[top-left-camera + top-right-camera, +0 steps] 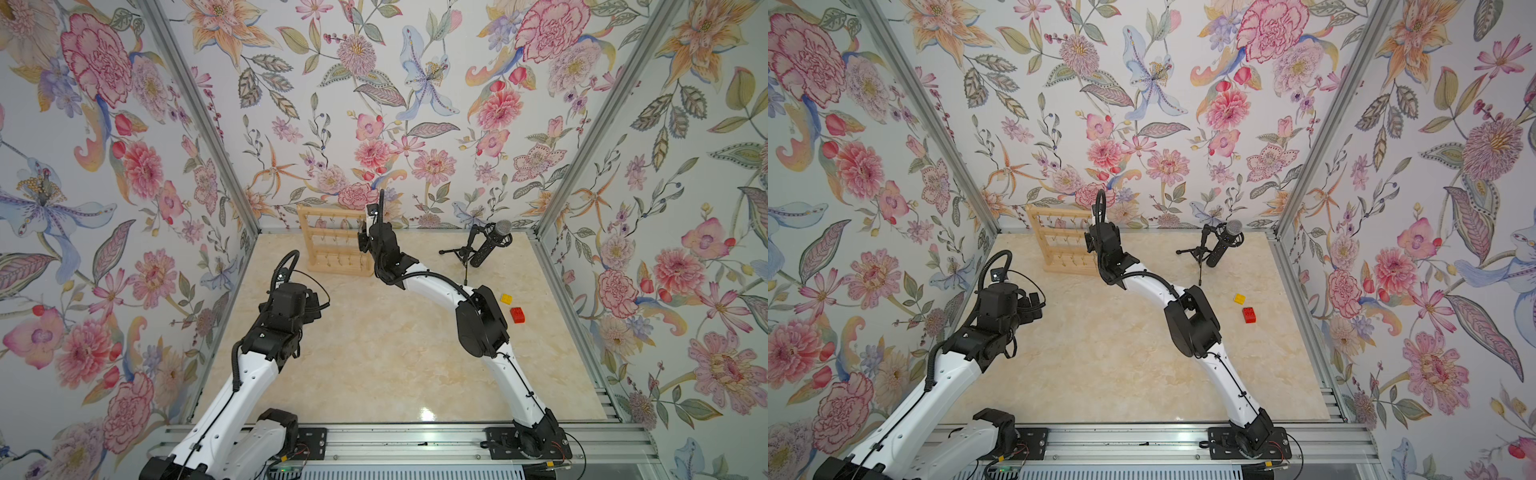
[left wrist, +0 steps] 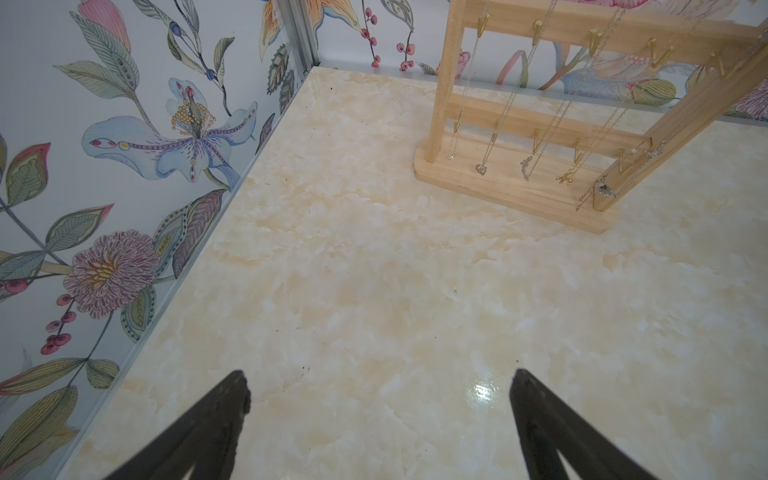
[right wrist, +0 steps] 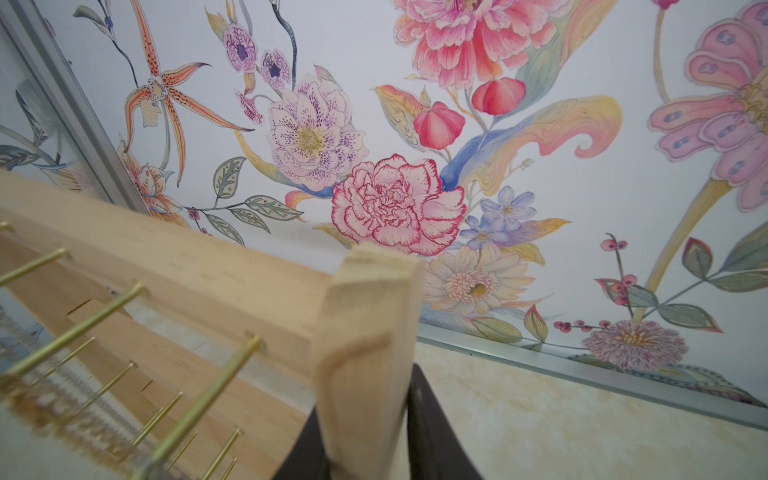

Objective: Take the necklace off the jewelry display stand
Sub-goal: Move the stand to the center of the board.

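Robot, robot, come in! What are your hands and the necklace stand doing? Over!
Left hand open, holding nothing. Right hand gripping jewelry display stand by its end post. Necklaces hanging on pegs. Microphone well aside, nothing blocking.

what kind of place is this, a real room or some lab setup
Most likely a robot test cell, not a home: floral wall panels in aluminium framing, two arms bolted to a rail, and props like the jewelry display stand and a microphone.
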Robot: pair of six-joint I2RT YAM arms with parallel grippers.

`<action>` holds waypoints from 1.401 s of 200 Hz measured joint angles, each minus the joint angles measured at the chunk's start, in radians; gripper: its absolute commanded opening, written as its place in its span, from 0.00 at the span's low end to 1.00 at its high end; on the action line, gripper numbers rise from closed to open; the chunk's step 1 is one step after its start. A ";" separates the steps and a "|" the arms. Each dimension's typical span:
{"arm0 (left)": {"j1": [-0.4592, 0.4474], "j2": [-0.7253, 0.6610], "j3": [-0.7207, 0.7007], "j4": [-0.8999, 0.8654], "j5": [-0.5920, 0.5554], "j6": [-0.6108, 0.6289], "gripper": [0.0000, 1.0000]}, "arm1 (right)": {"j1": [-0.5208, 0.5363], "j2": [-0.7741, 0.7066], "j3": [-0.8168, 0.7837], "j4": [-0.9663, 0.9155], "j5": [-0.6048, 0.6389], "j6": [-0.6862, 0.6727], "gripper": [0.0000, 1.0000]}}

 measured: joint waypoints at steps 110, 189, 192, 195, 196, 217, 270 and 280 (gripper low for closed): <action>0.000 0.000 0.000 0.000 0.002 0.000 0.99 | -0.007 0.000 -0.002 0.013 -0.030 0.018 0.17; 0.000 0.000 0.000 0.000 0.002 0.000 0.99 | -0.007 0.000 -0.002 0.013 -0.020 -0.010 0.10; 0.000 0.000 0.000 0.000 0.002 0.000 0.99 | -0.007 0.000 -0.002 0.013 -0.019 -0.010 0.10; 0.000 0.000 0.000 0.000 0.002 0.000 0.99 | -0.007 0.000 -0.002 0.013 -0.018 -0.010 0.10; 0.000 0.000 0.000 0.000 0.002 0.000 0.99 | -0.007 0.000 -0.002 0.013 -0.018 -0.010 0.10; 0.000 0.000 0.000 0.000 0.002 0.000 0.99 | -0.007 0.000 -0.003 0.013 -0.010 -0.012 0.08; 0.000 0.000 0.000 0.000 0.002 0.000 0.99 | -0.005 0.000 -0.029 0.060 0.027 -0.020 0.05; 0.000 0.000 0.000 0.000 0.002 0.000 0.99 | -0.004 0.000 -0.034 0.069 0.035 -0.021 0.04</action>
